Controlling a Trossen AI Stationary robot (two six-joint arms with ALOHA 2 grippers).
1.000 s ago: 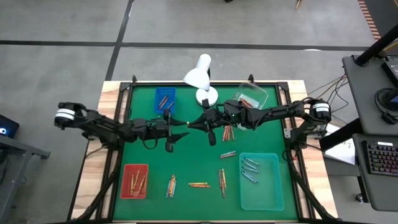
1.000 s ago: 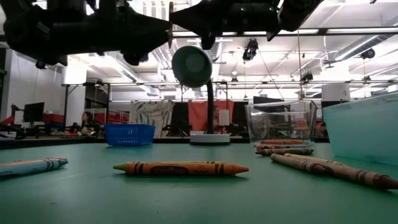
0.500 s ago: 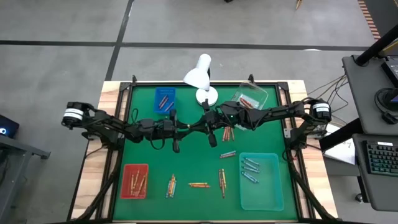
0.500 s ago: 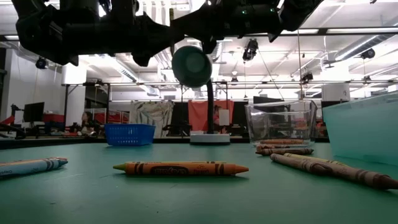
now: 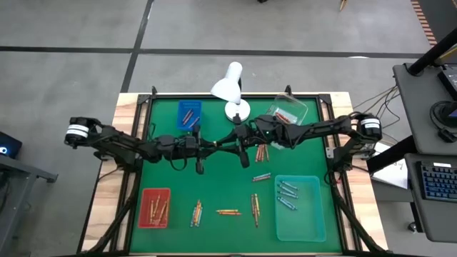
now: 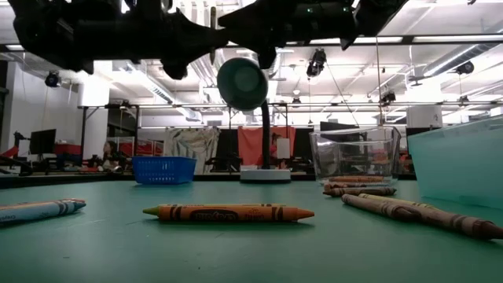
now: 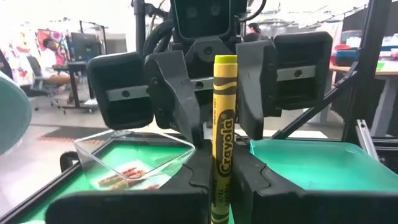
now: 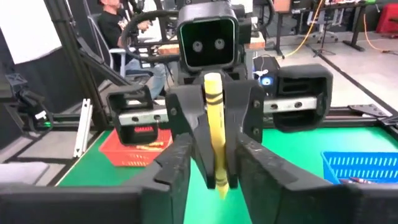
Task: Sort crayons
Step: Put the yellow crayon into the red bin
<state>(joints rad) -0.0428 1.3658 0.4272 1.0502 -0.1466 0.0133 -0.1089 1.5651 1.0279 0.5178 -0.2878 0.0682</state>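
Observation:
A yellow crayon [image 7: 222,112] stands upright in the air above the middle of the green table [image 5: 221,182]. My two grippers meet there nose to nose. My left gripper [image 7: 221,158] [image 5: 211,146] is shut on the crayon. My right gripper [image 8: 214,146] [image 5: 224,143] faces it, open, with a finger on either side of the crayon [image 8: 213,124] and a gap to each. More crayons [image 5: 228,212] lie flat on the table near its front edge. My left gripper pinches the yellow crayon's paper-wrapped shaft [image 7: 219,168] between its two fingers. The fingers come level from the table's left side and lie across the crayon. The crayon stands upright, flat end up, lifted clear of the table.
A blue basket [image 5: 188,114] and a clear tub [image 5: 288,113] stand at the back with a white desk lamp [image 5: 230,89] between them. A red tray [image 5: 155,207] sits front left, a teal tray [image 5: 300,207] front right. Loose crayons [image 5: 261,152] lie right of centre.
My left gripper has shut on the upright yellow crayon and taken hold of it. My right gripper has let go of it and now stands open around it. The crayon has stayed upright in the same place.

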